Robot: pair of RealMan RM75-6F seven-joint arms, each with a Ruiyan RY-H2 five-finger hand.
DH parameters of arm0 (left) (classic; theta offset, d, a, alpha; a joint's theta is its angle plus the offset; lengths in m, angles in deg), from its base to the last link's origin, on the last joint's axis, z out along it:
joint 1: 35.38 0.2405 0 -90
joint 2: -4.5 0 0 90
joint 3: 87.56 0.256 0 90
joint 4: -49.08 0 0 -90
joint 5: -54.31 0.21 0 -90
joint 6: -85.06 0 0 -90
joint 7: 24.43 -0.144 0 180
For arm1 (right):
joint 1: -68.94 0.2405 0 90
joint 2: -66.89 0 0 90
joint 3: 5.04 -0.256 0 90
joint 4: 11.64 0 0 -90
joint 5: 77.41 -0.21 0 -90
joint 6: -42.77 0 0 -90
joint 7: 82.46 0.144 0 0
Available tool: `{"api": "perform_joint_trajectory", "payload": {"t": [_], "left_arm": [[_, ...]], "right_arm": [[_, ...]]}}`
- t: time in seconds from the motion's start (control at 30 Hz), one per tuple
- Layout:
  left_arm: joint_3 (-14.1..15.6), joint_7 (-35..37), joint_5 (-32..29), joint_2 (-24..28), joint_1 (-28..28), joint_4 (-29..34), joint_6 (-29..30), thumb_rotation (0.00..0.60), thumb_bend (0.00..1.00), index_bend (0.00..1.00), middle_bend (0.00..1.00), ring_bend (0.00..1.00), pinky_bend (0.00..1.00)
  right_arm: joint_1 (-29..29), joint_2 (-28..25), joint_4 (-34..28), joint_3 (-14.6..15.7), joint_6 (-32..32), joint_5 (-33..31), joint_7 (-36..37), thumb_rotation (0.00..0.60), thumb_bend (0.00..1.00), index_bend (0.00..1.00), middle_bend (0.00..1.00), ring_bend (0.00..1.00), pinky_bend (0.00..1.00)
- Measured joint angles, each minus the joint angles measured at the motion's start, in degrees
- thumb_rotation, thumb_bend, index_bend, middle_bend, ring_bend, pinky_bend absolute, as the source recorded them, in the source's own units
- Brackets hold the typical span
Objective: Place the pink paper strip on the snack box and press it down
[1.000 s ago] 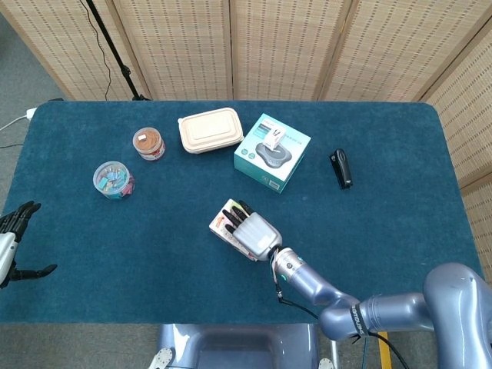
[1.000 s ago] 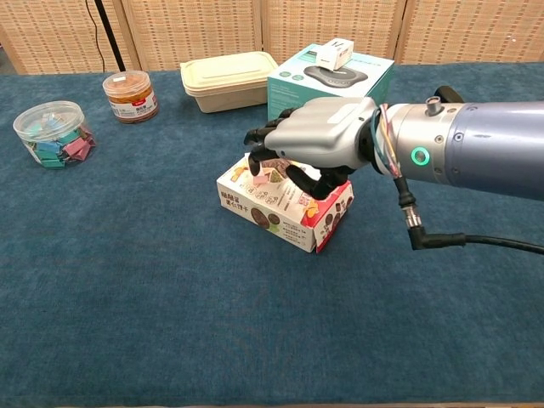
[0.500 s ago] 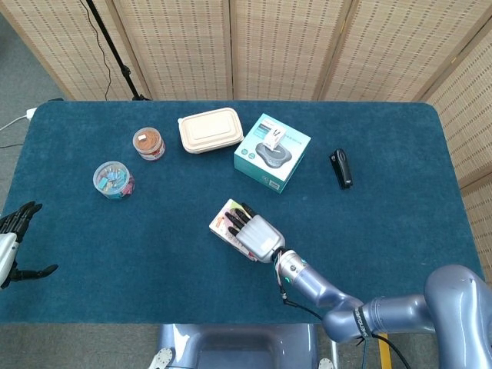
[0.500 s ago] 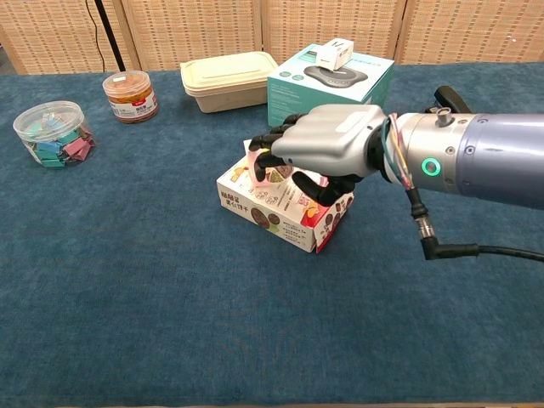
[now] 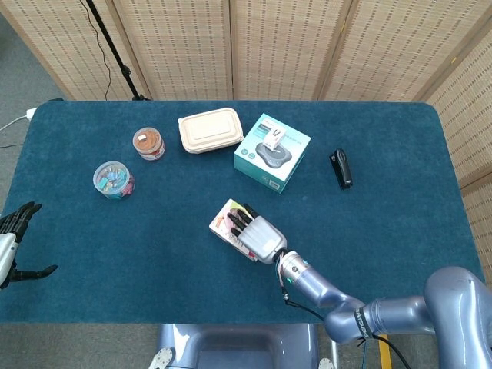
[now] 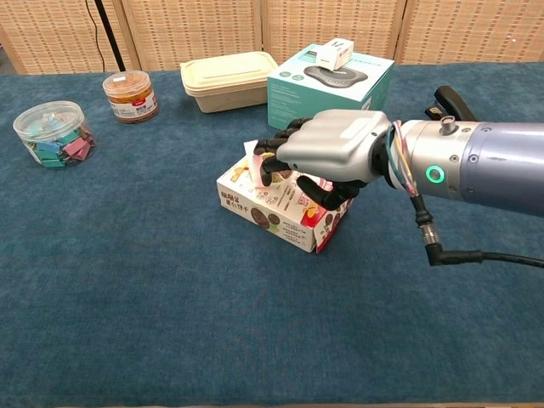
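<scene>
- Right hand (image 6: pixel 327 157) lies over the snack box (image 6: pixel 285 208) — fingers curled onto the pink paper strip (image 6: pixel 252 163), seemingly to grasp it.
- Left hand (image 5: pixel 15 231) idles at table edge, fingers spread, holding nothing.

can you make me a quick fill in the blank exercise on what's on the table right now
1. The right hand rests its fingers on top of the ____ box.
2. A small white box sits on top of the ____ box.
3. The clear jar of coloured clips stands on the robot's ____ side of the orange-lidded jar.
4. The left hand sits at the table's ____ edge, holding nothing.

Missing words: snack; teal; left; left
</scene>
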Motion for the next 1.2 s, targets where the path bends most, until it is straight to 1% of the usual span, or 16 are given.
{"api": "perform_joint_trajectory", "payload": {"t": [0.37, 0.6, 0.87, 0.97, 1.2], "left_arm": [[-0.05, 0.36, 0.34, 0.08, 0.17, -0.05, -0.2, 0.6, 0.1, 0.0, 0.0, 0.0, 0.0], [-0.01, 0.69, 0.74, 0.19, 0.33, -0.09, -0.17, 0.6, 0.1, 0.0, 0.0, 0.0, 0.0], [-0.06, 1.08, 0.92, 0.27, 0.37, -0.18, -0.34, 0.6, 0.1, 0.0, 0.0, 0.0, 0.0], [-0.05, 1.11, 0.97, 0.27, 0.44, -0.22, -0.29, 0.6, 0.1, 0.0, 0.0, 0.0, 0.0], [-0.01, 1.35, 1.23, 0.31, 0.57, -0.34, -0.22, 0.6, 0.1, 0.0, 0.0, 0.0, 0.0]], "right_arm": [[-1.3, 0.21, 0.09, 1.2, -1.82, 2.97, -1.27, 0.6, 0.87, 0.22, 0.0, 0.0, 0.0], [-1.89, 0.21, 1.2, 1.46, -2.28, 3.52, -2.55, 0.6, 0.87, 0.22, 0.0, 0.0, 0.0], [-2.82, 0.25, 0.75, 1.77, -2.57, 5.12, -2.48, 0.6, 0.87, 0.23, 0.0, 0.0, 0.0], [-3.02, 0.65, 0.74, 1.7, -2.54, 5.56, -2.49, 0.6, 0.87, 0.22, 0.0, 0.0, 0.0], [-3.12, 1.36, 1.45, 0.49, -2.59, 5.08, -2.96, 0.6, 0.87, 0.22, 0.0, 0.0, 0.0]]}}
